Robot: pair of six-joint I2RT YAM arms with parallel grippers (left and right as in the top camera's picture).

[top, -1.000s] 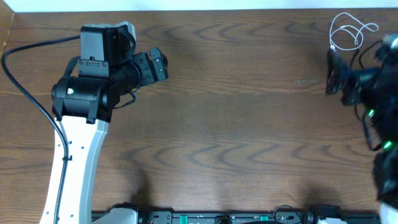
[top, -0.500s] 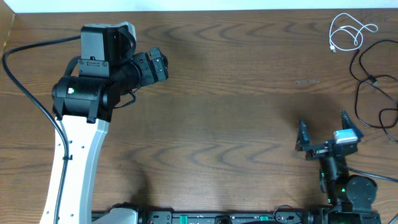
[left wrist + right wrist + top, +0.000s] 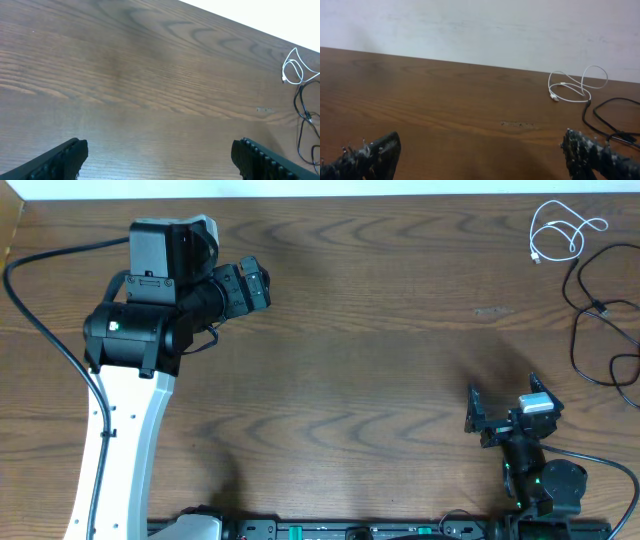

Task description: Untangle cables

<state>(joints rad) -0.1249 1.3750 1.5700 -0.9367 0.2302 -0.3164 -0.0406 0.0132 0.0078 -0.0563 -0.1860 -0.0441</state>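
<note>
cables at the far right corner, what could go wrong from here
The white cable lies right next to the black cable, so pulling one might drag the other. The black cable runs past the overhead view's right edge; a tug could slide it off the table. The open right gripper may miss so thin a cable.

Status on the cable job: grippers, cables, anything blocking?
Left gripper and right gripper open, empty. White cable and black cable loose at the table's far right, neither held. Nothing between right gripper and cables.
</note>
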